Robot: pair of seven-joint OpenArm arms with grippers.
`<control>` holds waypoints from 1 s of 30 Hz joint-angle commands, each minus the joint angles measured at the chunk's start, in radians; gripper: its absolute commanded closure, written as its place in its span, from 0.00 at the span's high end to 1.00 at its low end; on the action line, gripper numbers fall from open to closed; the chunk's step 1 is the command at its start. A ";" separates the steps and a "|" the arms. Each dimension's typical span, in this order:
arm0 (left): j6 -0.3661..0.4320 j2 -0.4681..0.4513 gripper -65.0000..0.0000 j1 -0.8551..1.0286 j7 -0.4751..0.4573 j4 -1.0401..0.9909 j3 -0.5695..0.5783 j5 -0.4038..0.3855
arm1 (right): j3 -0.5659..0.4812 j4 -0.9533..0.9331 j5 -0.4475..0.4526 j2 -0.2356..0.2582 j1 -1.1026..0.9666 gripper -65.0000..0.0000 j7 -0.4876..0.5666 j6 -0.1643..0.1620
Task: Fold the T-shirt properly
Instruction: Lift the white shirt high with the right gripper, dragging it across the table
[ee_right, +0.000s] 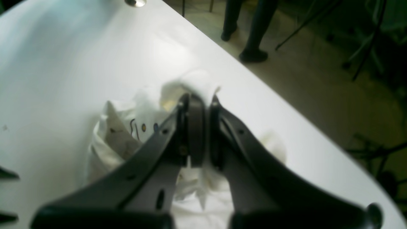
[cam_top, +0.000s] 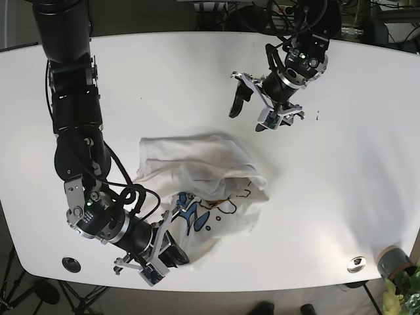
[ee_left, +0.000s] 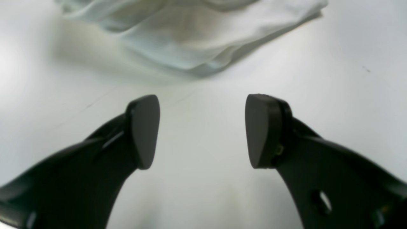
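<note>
Looks like the spreading-out stage – the right claw [cam_top: 159,259] is pinching the near edge of the crumpled T-shirt [cam_top: 200,177] mid-surface [cam_top: 367,190], left claw [cam_top: 257,108] gaping empty beyond it – next it probably needs a grab on the far edge.

A lab: white table [cam_top: 367,197] ringed by cables [cam_top: 289,13], tripod legs [cam_top: 39,296] and stands [ee_right: 365,44].

Rumpled T-shirt [ee_left: 190,35] beyond parted jaws (apart).
</note>
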 commanded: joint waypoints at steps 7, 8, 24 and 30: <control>0.007 0.002 0.61 -0.015 -0.036 0.018 -0.024 -0.008 | 0.015 0.109 0.010 0.035 0.177 0.00 0.011 0.048; 0.007 0.004 0.61 -0.015 -0.044 0.018 -0.023 -0.008 | 0.015 0.111 0.010 0.035 0.194 0.00 0.006 0.048; 0.010 0.105 0.61 -0.053 -0.143 -0.047 -0.017 -0.006 | 0.005 0.100 0.008 0.035 0.465 0.00 -0.004 0.048; 0.005 0.128 0.61 -0.086 -0.145 -0.082 -0.017 -0.006 | 0.005 0.023 0.010 0.033 0.579 0.00 -0.012 0.048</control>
